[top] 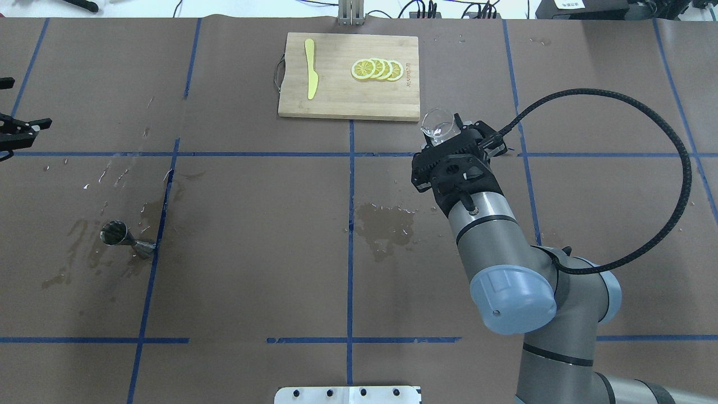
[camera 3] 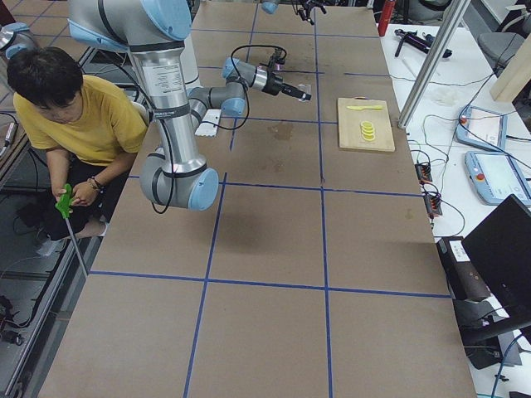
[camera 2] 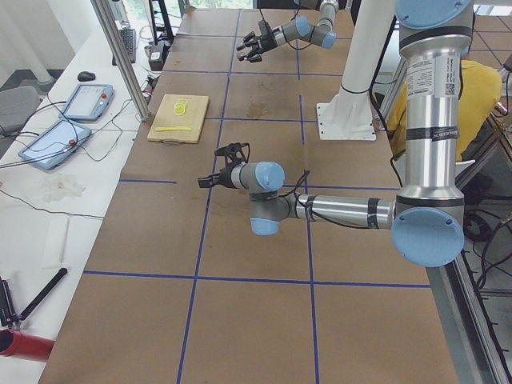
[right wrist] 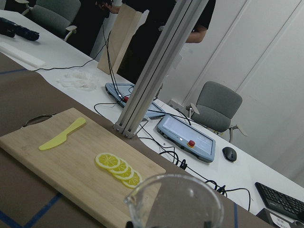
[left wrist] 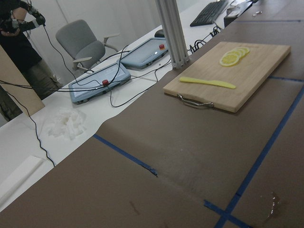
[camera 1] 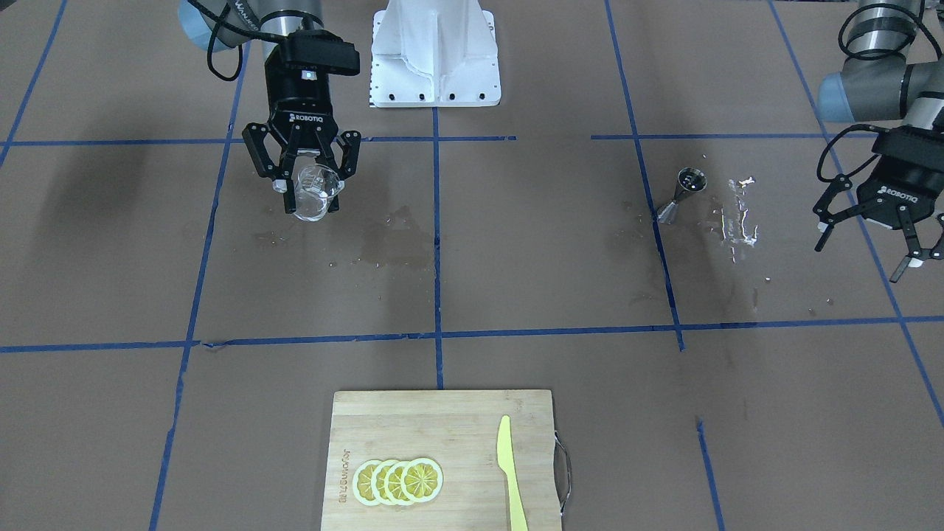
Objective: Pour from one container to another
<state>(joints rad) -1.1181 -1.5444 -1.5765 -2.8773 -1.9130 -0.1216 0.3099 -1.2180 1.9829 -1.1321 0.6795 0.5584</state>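
My right gripper (camera 1: 310,193) is shut on the clear beaker (camera 1: 315,194), which it holds above the table on my right side. The beaker's rim (right wrist: 175,199) fills the bottom of the right wrist view, and its lip (top: 437,124) pokes out beyond the fingers in the overhead view. I cannot tell whether it holds liquid. The steel jigger (camera 1: 682,195) stands upright on my left side (top: 126,240), far from the beaker. My left gripper (camera 1: 866,252) hovers open and empty beyond the jigger, near the table's end (top: 17,133).
A wooden cutting board (camera 1: 413,420) with lemon slices (camera 1: 398,481) and a yellow knife (camera 1: 509,472) lies at the far middle edge. Wet patches (top: 387,224) mark the centre and the paper around the jigger. The white robot base (camera 1: 435,55) is at the near edge.
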